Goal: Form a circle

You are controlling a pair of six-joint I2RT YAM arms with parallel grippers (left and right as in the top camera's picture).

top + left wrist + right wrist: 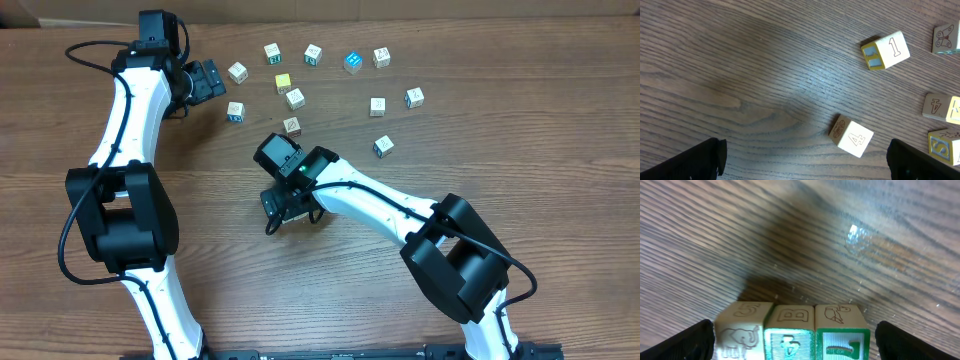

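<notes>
Several small wooden letter-and-number cubes lie scattered in a loose arc across the far half of the table, among them a blue one [353, 62] and a yellow one [283, 83]. My left gripper [216, 82] hovers open at the arc's left end. In its wrist view the left gripper [812, 165] has empty jaws, with a "4" cube [851, 137] just ahead and a "1" cube [886, 50] farther off. My right gripper [292, 212] sits low at mid-table. Its wrist view shows the right gripper [792, 340] open around a tight row of three cubes [790, 330], which rest on the wood.
The tabletop [520, 180] is brown woodgrain. More cubes [941, 107] crowd the right edge of the left wrist view. The left arm [130, 120] runs down the table's left side and the right arm [400, 210] crosses from the lower right.
</notes>
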